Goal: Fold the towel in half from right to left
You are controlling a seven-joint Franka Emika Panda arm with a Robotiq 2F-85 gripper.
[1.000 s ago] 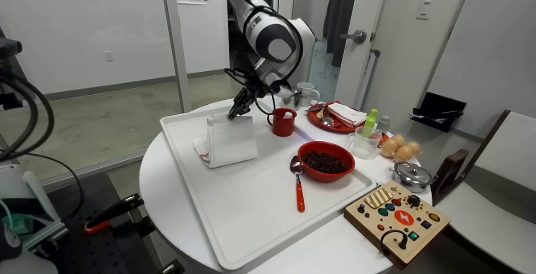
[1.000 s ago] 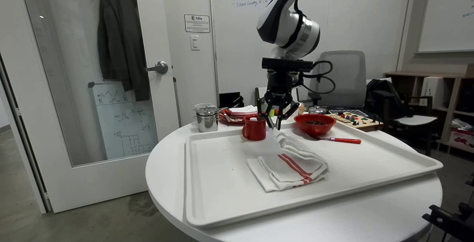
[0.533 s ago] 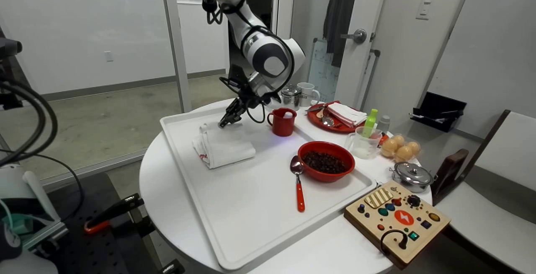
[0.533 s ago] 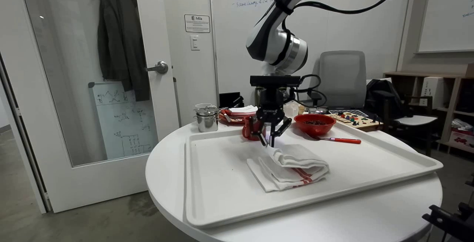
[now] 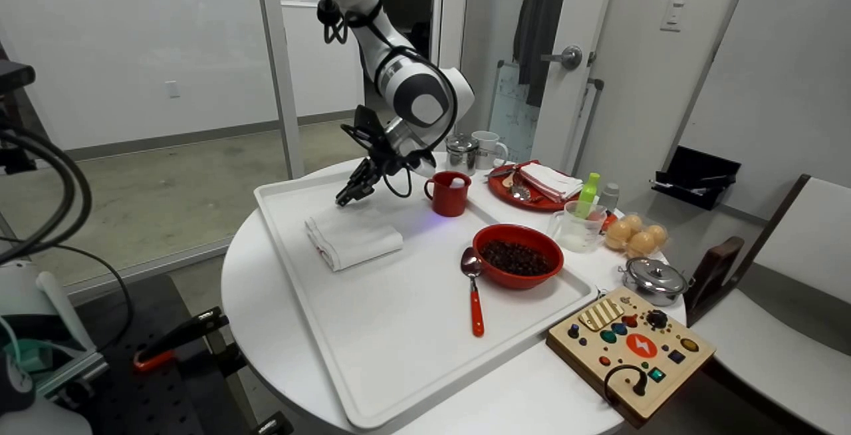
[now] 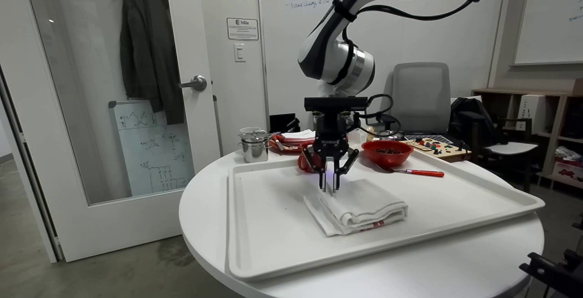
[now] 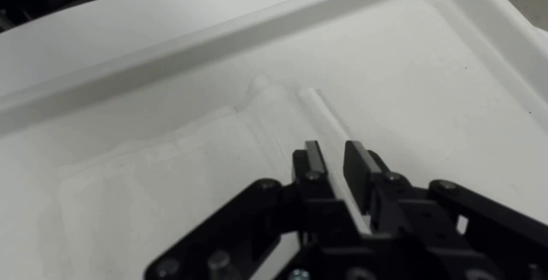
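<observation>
1. In an exterior view, the towel point(image 6: 364, 204) lies folded on the tray point(image 6: 268, 229), toward the near edge of the round table point(image 6: 205, 216). Over the towel's left side the gripper point(image 6: 329, 190) has its fingers slightly parted, apparently pinching nothing. I judge the fold laid: lift straight up before travelling, lest a fingertip drag the top layer. The red mug point(image 6: 304, 165) is partly hidden behind the gripper

2. In an exterior view, the towel point(image 5: 356, 243) is toward the table's left edge. The fingertips overlap from here, so their gap and any contact are hard to read. Once clear, a light press along the crease would probably settle it

3. In the wrist view, the towel's pale border seems to show between the spread fingers; widening them before rising should avoid a snag. White on white blurs the outline, and the lower part runs out of frame
</observation>
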